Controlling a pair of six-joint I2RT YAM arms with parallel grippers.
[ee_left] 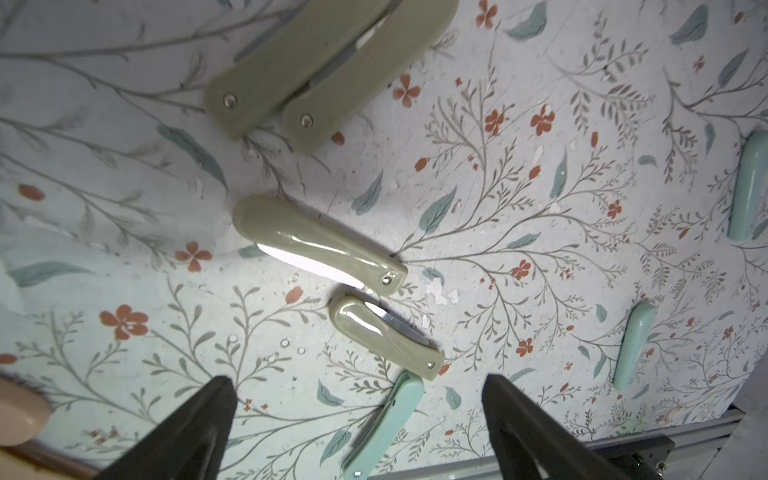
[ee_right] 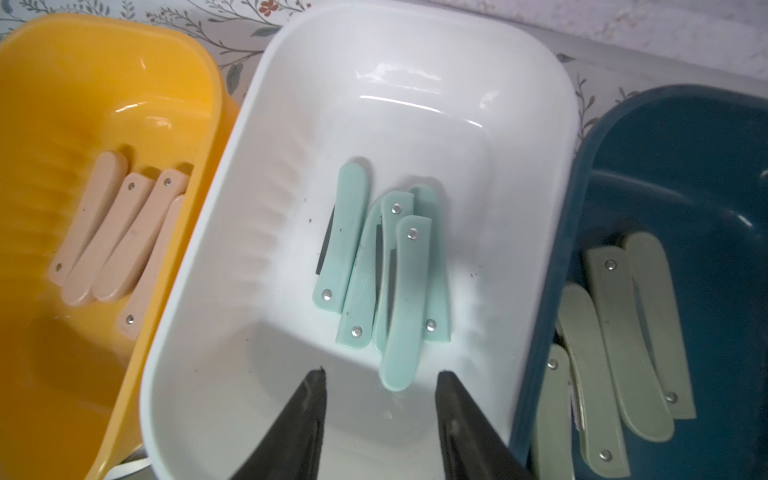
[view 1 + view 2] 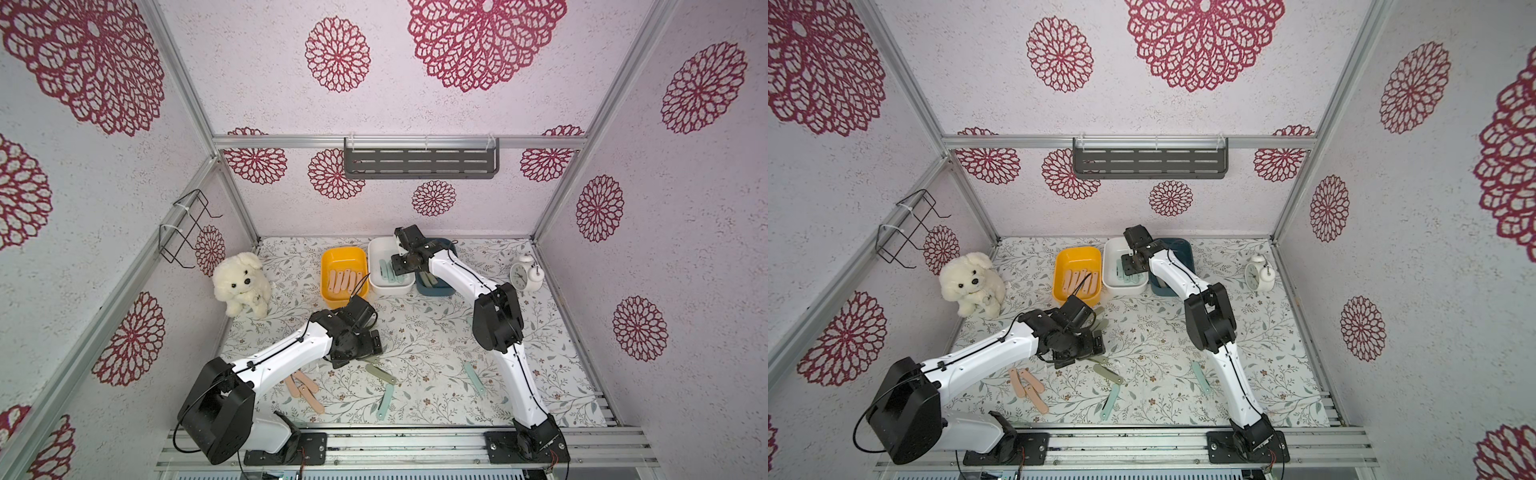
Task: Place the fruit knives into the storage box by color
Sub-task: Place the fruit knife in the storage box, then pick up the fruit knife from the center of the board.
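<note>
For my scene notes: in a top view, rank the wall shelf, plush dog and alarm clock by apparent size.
1. wall shelf
2. plush dog
3. alarm clock
None look alike.

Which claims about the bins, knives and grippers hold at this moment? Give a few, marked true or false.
1. The white bin holds only mint-teal knives. True.
2. The dark blue bin holds peach-pink knives. False: the dark blue bin holds sage-green knives; the peach-pink knives lie in the yellow bin.
3. The right gripper hangs over the white bin, jaws apart. True.
4. The left gripper is shut on a knife. False: the left gripper is open, holding nothing.
5. Every knife is binned. False: knives of all three colours lie loose on the table.
</note>
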